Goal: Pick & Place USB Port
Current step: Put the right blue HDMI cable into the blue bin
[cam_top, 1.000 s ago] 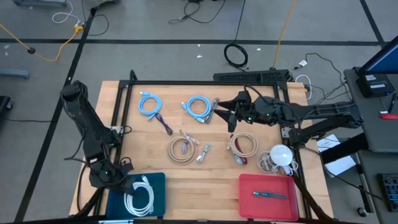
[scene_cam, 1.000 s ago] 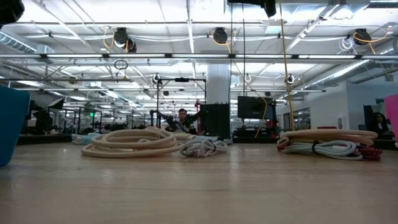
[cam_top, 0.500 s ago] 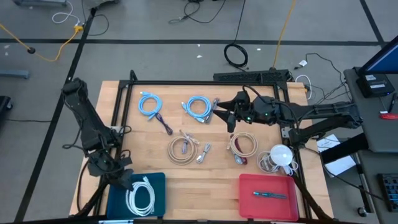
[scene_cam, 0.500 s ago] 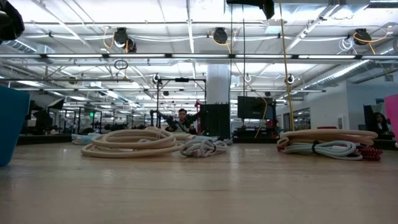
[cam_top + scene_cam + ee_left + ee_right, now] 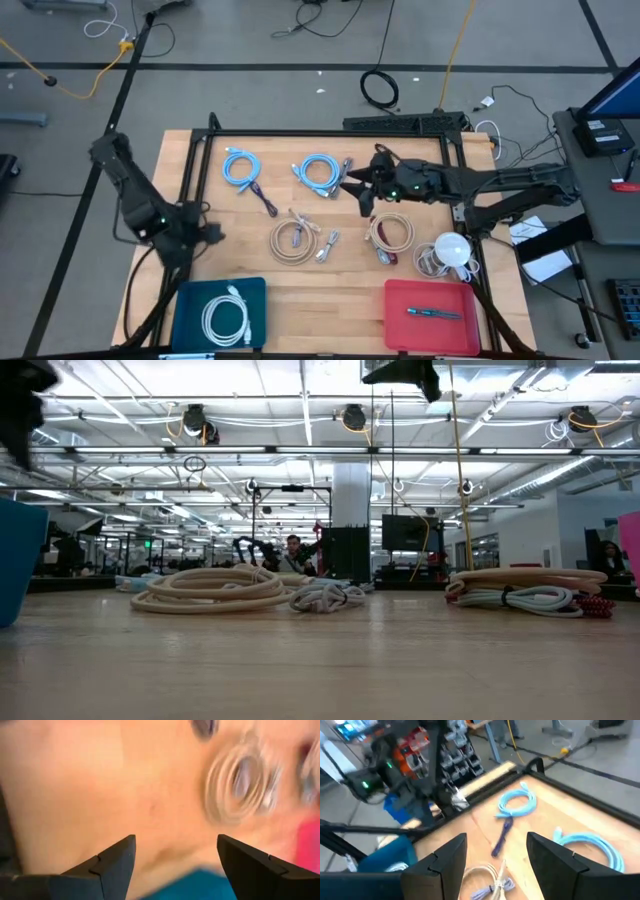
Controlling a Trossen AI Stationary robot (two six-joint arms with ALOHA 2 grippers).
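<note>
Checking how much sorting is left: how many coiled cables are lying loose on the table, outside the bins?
5: two blue coils at the back, two beige coils mid-table, and one white bundle above the red bin. Another white cable already lies in the blue bin.

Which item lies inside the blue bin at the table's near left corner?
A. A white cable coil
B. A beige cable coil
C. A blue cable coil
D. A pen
A: the high view shows a white cable coil lying inside the blue bin; the pen is in the red bin.
</note>
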